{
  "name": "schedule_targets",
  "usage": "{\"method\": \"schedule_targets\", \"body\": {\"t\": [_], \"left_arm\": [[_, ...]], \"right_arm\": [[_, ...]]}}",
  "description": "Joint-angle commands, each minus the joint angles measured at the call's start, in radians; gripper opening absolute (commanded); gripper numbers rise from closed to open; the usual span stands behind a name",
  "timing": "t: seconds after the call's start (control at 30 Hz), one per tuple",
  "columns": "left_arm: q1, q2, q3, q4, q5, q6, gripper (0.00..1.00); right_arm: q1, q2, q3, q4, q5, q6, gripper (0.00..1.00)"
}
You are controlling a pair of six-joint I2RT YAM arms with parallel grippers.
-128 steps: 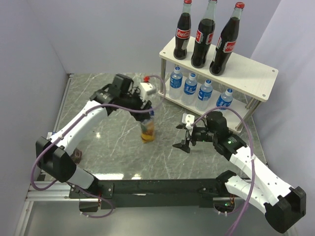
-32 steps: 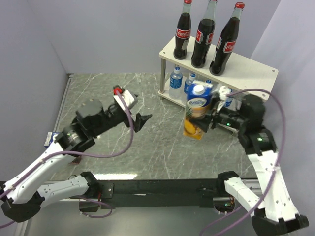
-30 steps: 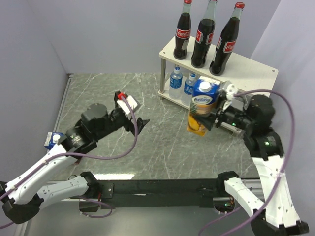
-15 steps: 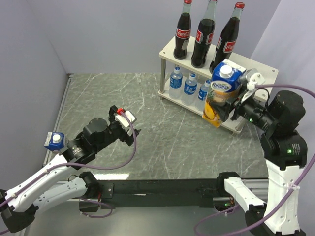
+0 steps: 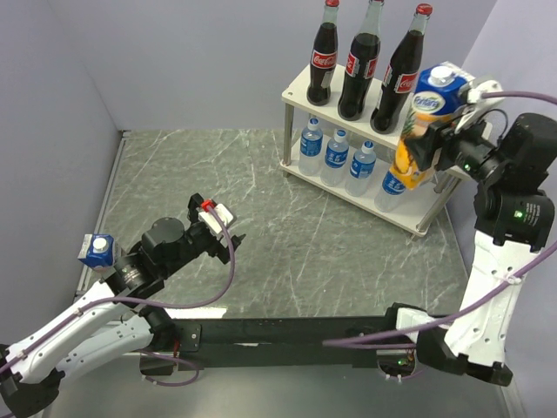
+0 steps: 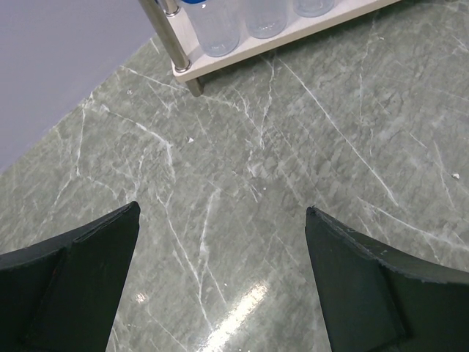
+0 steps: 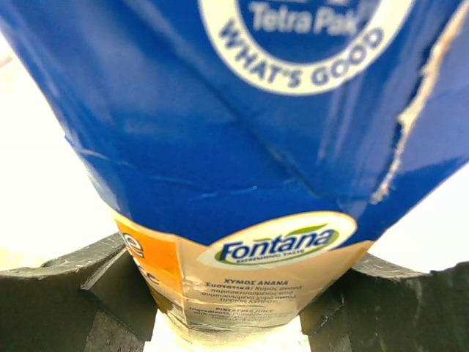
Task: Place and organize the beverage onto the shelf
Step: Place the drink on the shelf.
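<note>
Juice carton [image 5: 426, 117], the blue-topped Fontana one, hangs tilted in the air by the right end of the shelf [image 5: 298, 90], near the table's far right corner. It is clamped between the right gripper's [image 5: 435, 146] fingers. The left gripper [image 6: 220, 293] hovers above the left-middle part of the table, jaws wide apart.

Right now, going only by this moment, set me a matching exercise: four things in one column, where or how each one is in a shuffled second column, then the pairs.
1. cola bottles
2. water bottles
3. juice carton
4. left gripper

A. held in the right gripper, raised near the shelf's right end
B. open, above the marble table
C. standing on the top board
D. standing on the lower board

Pairs: 1-C, 2-D, 3-A, 4-B
</note>
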Motion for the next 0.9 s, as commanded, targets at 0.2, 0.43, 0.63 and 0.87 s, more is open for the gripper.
{"method": "schedule_targets", "body": {"t": [0.2,0.43,0.63,0.87], "left_arm": [[0.002,-0.016,-0.013,0.042,0.008,0.014,0.99],[0.0,-0.015,-0.014,0.045,0.007,0.016,1.0],[0.002,-0.009,-0.013,0.042,0.007,0.017,0.99],[0.002,-0.01,-0.016,0.044,0.008,0.016,1.0]], "right_arm": [[-0.217,0.042,0.173,0.448,-0.277,0.128,0.51],[-0.294,0.126,0.212,0.53,-0.334,0.166,0.5],[-0.305,0.168,0.221,0.586,-0.372,0.177,0.5],[-0.306,0.209,0.206,0.66,-0.418,0.197,0.5]]}}
